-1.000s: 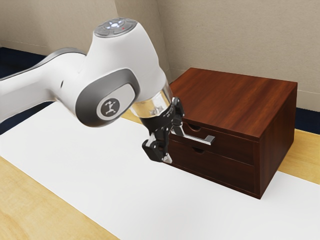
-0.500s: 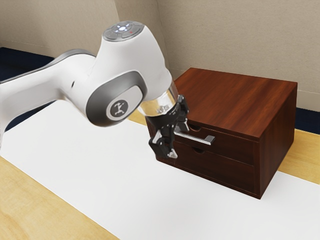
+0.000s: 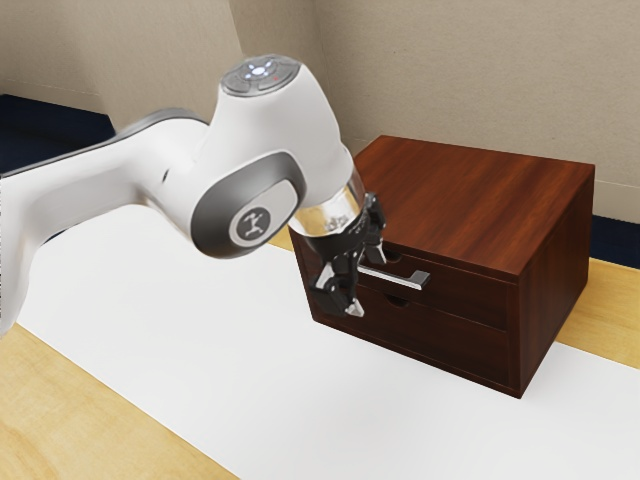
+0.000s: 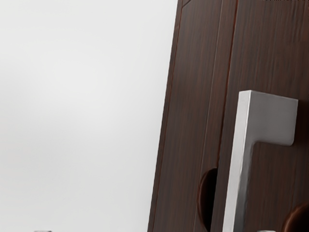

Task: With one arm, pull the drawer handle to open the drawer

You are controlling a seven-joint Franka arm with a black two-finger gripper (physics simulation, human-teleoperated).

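A dark wooden cabinet (image 3: 480, 195) with two drawers stands on the white mat. The top drawer (image 3: 455, 288) carries a silver bar handle (image 3: 395, 274) and looks pushed in, its front level with the lower drawer (image 3: 440, 335). My black gripper (image 3: 361, 268) is open at the end of the handle nearer the arm, one finger above the bar and one below it. In the wrist view the handle (image 4: 241, 164) runs close under my hand, against the drawer front (image 4: 193, 121).
The white mat (image 3: 200, 350) covers the light wooden table (image 3: 60, 430) and stretches out in front of the cabinet. Beige walls stand behind. My white arm (image 3: 250, 170) comes in from the exterior view's left.
My arm has moved toward the exterior view's right and slightly down, bringing the open gripper from in front of the cabinet's corner onto the near end of the handle. The drawer has not moved.
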